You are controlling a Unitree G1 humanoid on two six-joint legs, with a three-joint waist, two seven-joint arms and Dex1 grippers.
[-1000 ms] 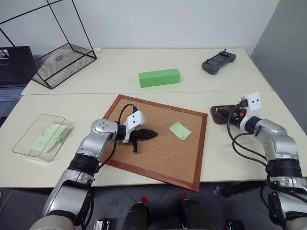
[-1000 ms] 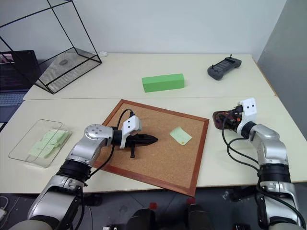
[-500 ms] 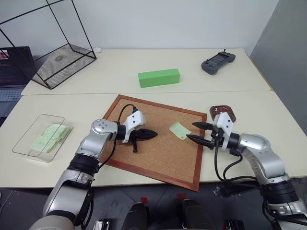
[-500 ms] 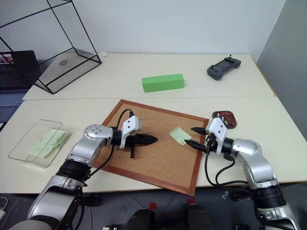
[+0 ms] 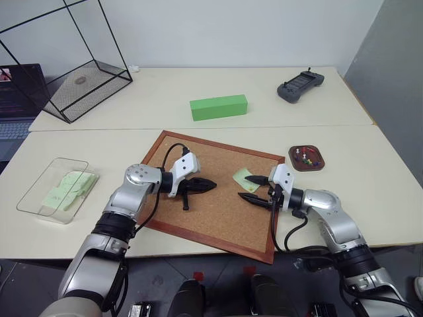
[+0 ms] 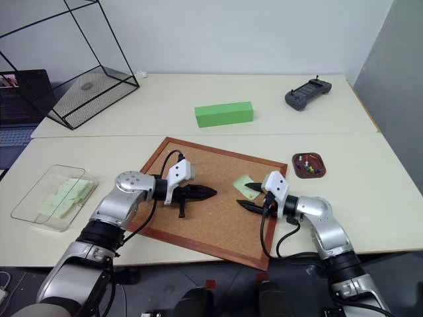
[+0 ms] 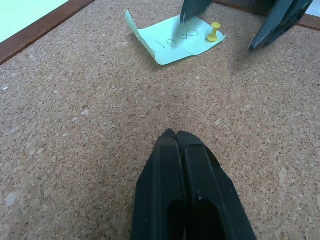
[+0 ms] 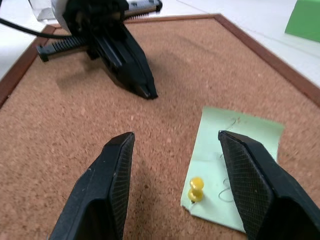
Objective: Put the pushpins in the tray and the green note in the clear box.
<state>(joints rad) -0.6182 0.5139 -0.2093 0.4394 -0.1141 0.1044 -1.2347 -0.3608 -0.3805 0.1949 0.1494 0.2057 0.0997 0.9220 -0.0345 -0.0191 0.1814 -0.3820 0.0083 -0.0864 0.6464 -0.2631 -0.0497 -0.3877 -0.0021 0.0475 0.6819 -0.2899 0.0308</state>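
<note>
right hand (image 5: 254,189) moved from tray (image 5: 307,159) to green note (image 5: 246,178), open, empty

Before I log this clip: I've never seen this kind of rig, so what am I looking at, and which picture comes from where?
A two-armed robot stands at a table. The two wide pictures come from cameras in its head, looking down over its arms. The two close-ups come from a camera on each wrist, looking along that arm's black fingers.

On the table lies a corkboard with a green note fixed by a yellow pushpin. To the robot's right is a small tray holding pushpins; to its left a clear box with green notes inside. Further back are a green block, a wire cage and a controller.

The left gripper is shut and empty over the board. The right gripper is open at the note, holding nothing.
</note>
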